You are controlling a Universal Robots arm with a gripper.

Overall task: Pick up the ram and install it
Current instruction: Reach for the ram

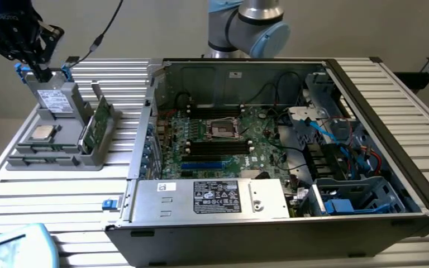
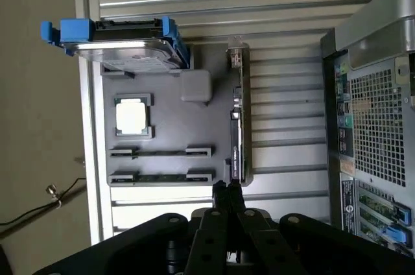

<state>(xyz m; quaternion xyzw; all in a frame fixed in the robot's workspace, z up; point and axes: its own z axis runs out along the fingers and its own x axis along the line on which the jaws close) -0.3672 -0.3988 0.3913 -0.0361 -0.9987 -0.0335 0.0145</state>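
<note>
Here, in the exterior view's upper left, the end effector [image 1: 42,70], pressed together and empty, hovers over the tray [image 1: 60,162] holding the ram [image 2: 161,177].

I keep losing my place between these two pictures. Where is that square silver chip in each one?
Exterior view: the silver chip lies on the grey tray at the exterior view's left.
Wrist view: the silver chip sits in a square pocket of that grey tray.
Shared landmark: the blue-railed drive, standing next to the chip on the tray.
</note>
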